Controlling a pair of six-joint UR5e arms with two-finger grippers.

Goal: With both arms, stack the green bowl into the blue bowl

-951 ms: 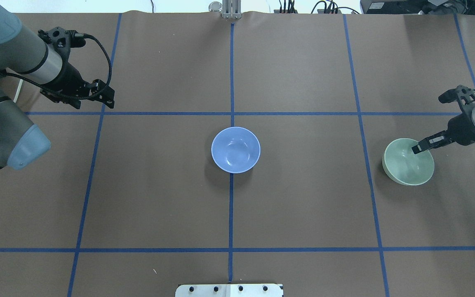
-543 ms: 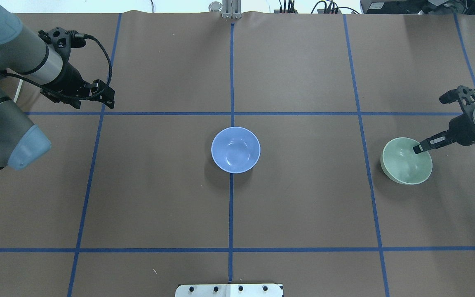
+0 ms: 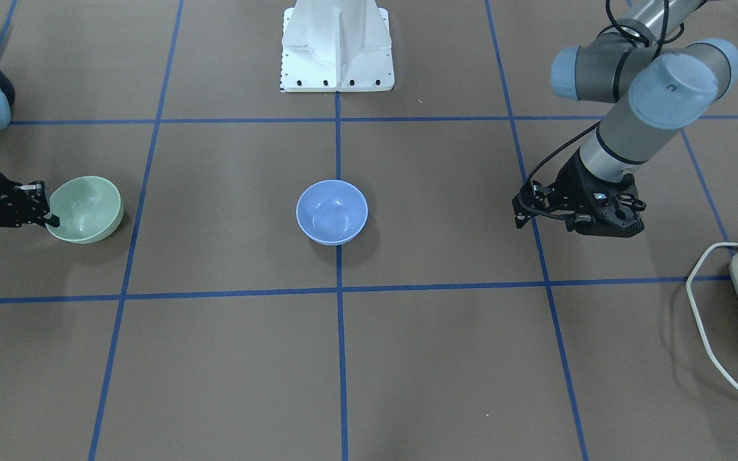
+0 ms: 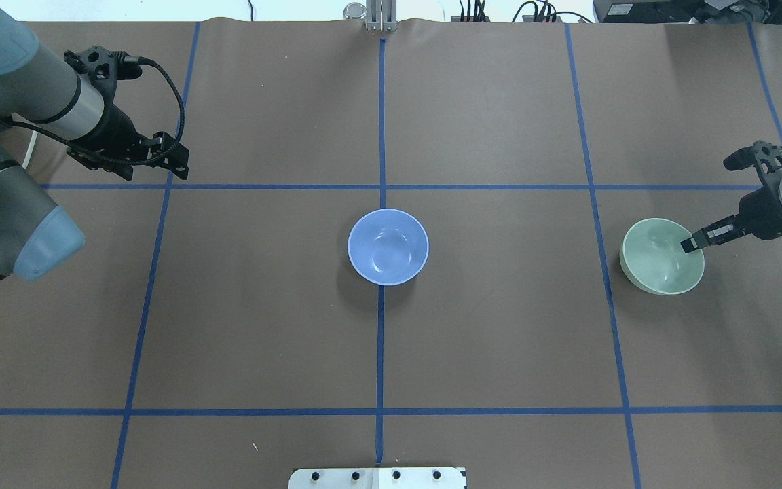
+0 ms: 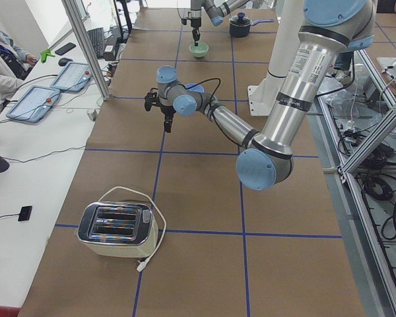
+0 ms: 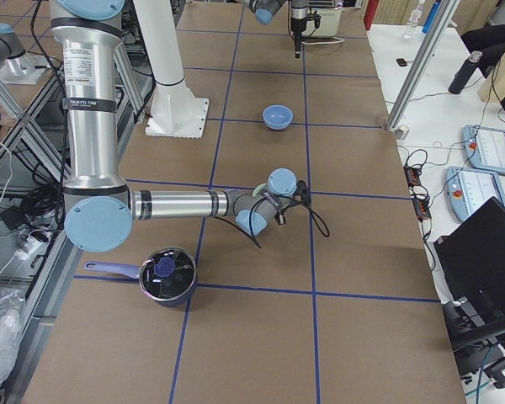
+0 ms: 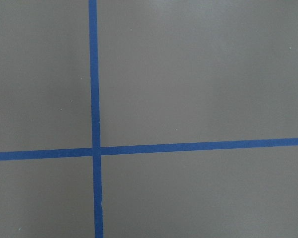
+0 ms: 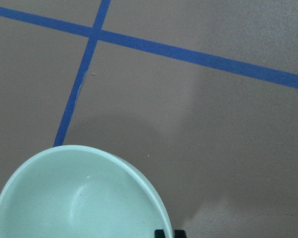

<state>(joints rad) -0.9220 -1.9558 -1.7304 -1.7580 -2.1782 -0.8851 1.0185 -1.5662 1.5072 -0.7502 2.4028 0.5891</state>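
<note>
The blue bowl [image 4: 387,246] stands upright at the table's centre, also in the front view [image 3: 331,211]. The green bowl [image 4: 659,258] is at the right, tilted and still on the table, with its shadow beneath. My right gripper [image 4: 691,244] is shut on its near rim, one finger inside the bowl. The front view shows the same grip [image 3: 49,218] on the green bowl [image 3: 87,208], and the right wrist view shows the green bowl [image 8: 79,198] just ahead of the fingertips [image 8: 161,233]. My left gripper [image 4: 175,161] hovers open and empty at the far left, well away from both bowls.
A white pedestal [image 3: 337,45] stands at the robot's side of the table. A toaster [image 5: 119,230] with a white cord sits at the left end. A dark pot with a lid [image 6: 167,276] sits at the right end. Blue tape lines [image 4: 381,136] grid the brown table.
The green bowl has shifted slightly towards the table's centre and far side in the right gripper's hold. The left arm and blue bowl have not moved.
</note>
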